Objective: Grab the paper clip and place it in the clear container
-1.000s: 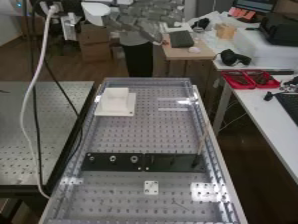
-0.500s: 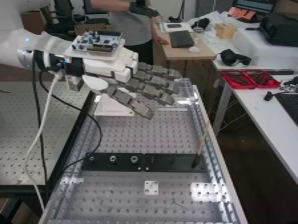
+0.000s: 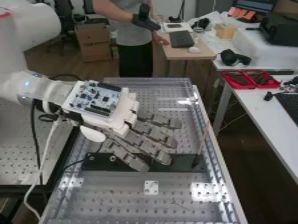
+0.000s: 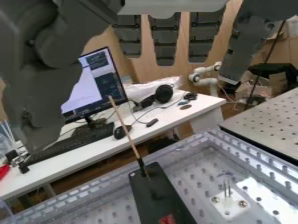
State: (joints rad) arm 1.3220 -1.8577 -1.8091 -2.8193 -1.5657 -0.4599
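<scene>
The dark grey hand (image 3: 149, 138) is over the left and middle part of the black plates, palm down, its fingers bent and close together with nothing held. In the wrist view the hand (image 4: 165, 40) has its fingers bent, with the thumb at one side. A clear-walled container (image 3: 214, 146) surrounds the perforated board; its rim (image 4: 263, 167) also shows in the wrist view. A thin wire-like piece (image 3: 179, 204), possibly the paper clip, lies on the board nearer than the hand; I cannot tell for certain what it is.
A thin wooden stick (image 3: 202, 142) rises from the right end of the black plate (image 3: 178, 164). A small white plate (image 3: 151, 187) sits nearer, with two upright pins in the wrist view. Red trays (image 3: 249, 79) stand on the side table. Cables hang beside the wrist.
The arm has come from the far end of the bench toward the near end. The hand has moved lower in the view, from beside the white block to over the black plates, with its fingers still bent.
</scene>
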